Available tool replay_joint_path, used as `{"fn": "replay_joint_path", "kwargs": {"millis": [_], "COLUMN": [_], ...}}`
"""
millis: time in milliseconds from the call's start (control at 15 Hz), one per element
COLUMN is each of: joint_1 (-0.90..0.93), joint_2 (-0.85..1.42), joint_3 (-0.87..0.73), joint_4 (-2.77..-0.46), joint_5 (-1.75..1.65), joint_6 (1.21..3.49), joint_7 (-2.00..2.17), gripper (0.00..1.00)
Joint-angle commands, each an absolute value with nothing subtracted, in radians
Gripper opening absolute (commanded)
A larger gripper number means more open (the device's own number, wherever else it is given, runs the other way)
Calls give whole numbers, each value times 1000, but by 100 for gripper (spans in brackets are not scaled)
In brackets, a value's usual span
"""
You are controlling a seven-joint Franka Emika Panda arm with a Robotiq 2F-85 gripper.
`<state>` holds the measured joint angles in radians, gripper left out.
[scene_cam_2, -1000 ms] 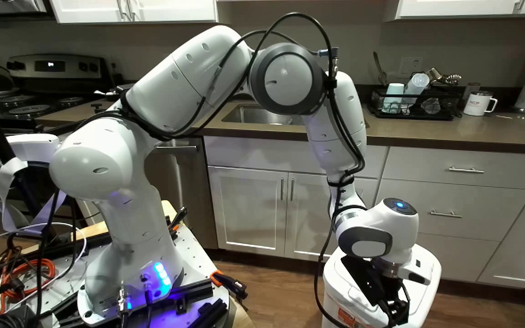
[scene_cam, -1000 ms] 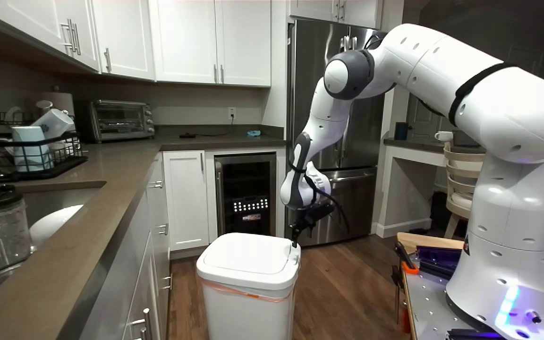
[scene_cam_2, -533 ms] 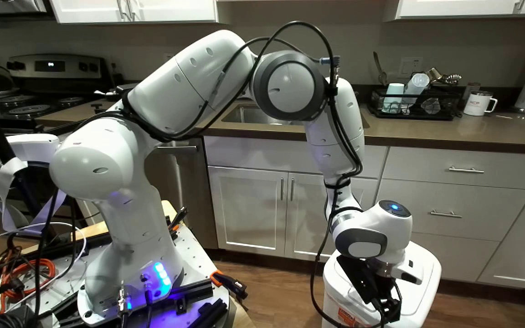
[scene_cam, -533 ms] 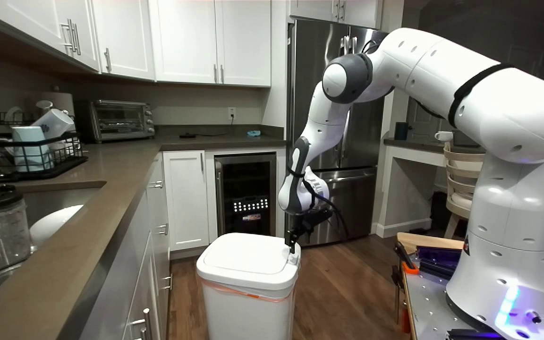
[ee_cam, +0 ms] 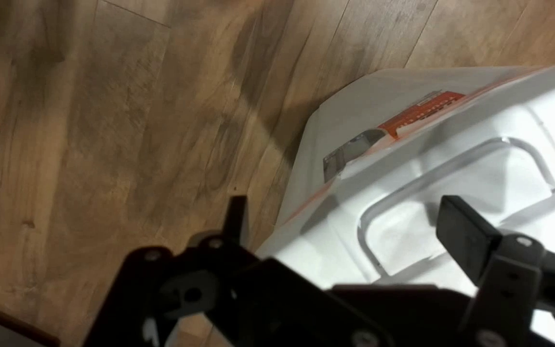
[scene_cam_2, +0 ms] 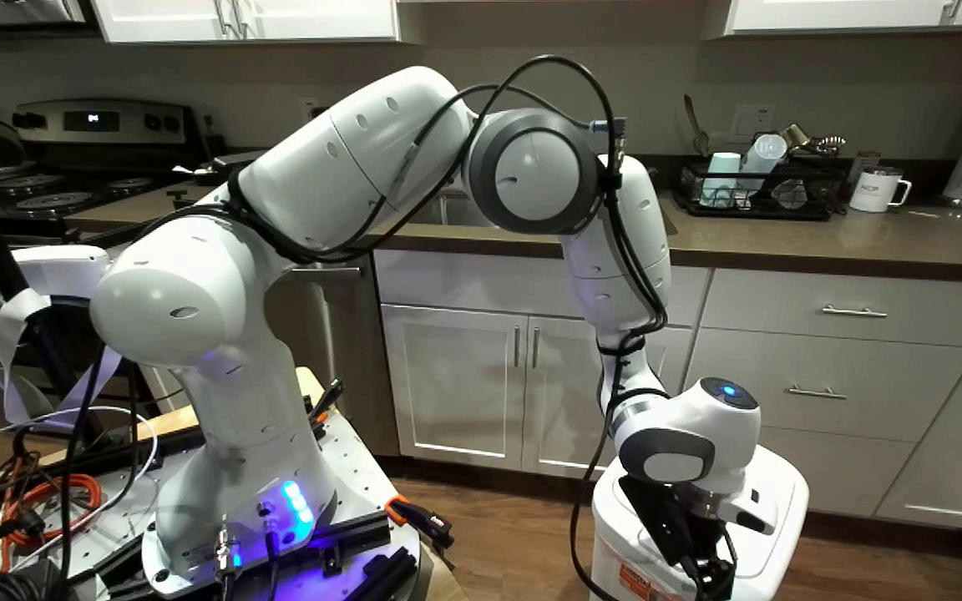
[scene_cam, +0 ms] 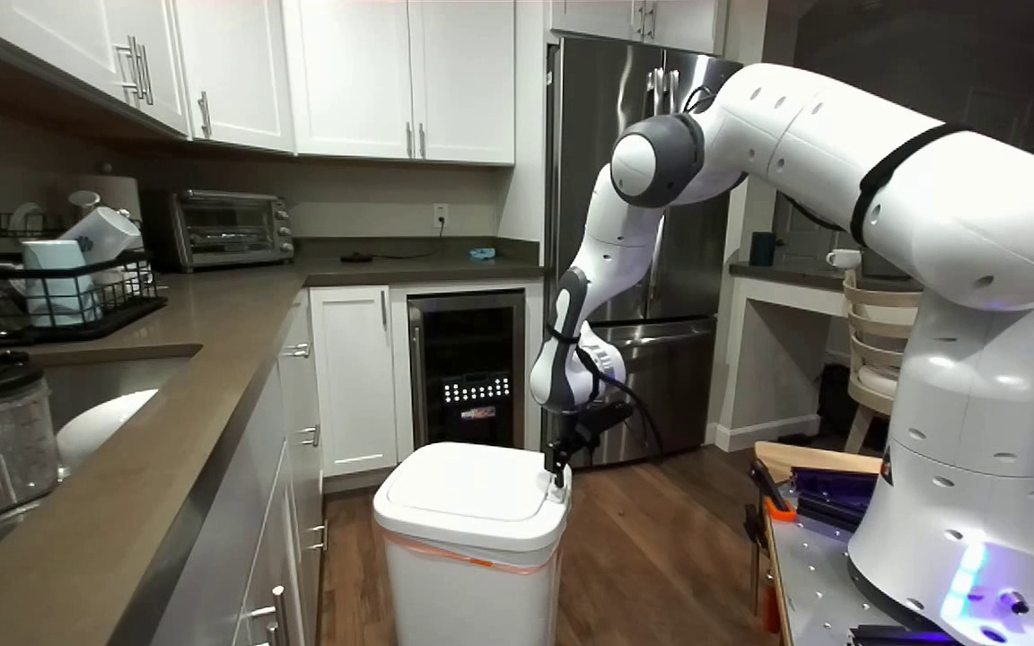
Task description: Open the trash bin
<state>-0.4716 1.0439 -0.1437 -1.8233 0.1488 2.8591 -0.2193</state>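
Note:
The white trash bin (scene_cam: 472, 583) stands on the floor with its flat lid (scene_cam: 472, 483) shut. It also shows in an exterior view (scene_cam_2: 769, 542), partly hidden behind the wrist. My gripper (scene_cam: 558, 475) points down at the bin's rim, by the small raised tab at the lid's edge. In the wrist view my gripper (ee_cam: 347, 221) is open with nothing between its fingers. One finger is over the recessed tab area (ee_cam: 455, 202) of the bin's top, the other over the floor beyond the bin's edge. I cannot tell whether a finger touches the bin.
A counter (scene_cam: 212, 359) with drawers runs beside the bin. A black-fronted cooler (scene_cam: 468, 368) and a steel fridge (scene_cam: 629, 224) stand behind. The robot's metal table (scene_cam: 827, 574) holds tools. A black cable (scene_cam_2: 589, 492) hangs along the arm beside the bin.
The arm's elbow and wrist have sunk, bringing my gripper lower toward the bin's rim. The wrist shifted slightly sideways and partly back. The bin and its lid have not moved.

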Motion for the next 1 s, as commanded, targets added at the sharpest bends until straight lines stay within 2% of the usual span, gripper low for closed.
{"fn": "replay_joint_path", "kwargs": {"millis": [0, 133, 533, 933], "joint_1": [-502, -504, -471, -502], "joint_2": [1132, 1156, 925, 838], "joint_3": [-116, -117, -184, -170], "joint_4": [-1724, -1695, -1961, -2032], "joint_5": [129, 127, 126, 119], "joint_6": [2855, 2836, 2899, 2894], "joint_7": [-195, -194, -176, -209], "gripper": [100, 100, 100, 100]}}
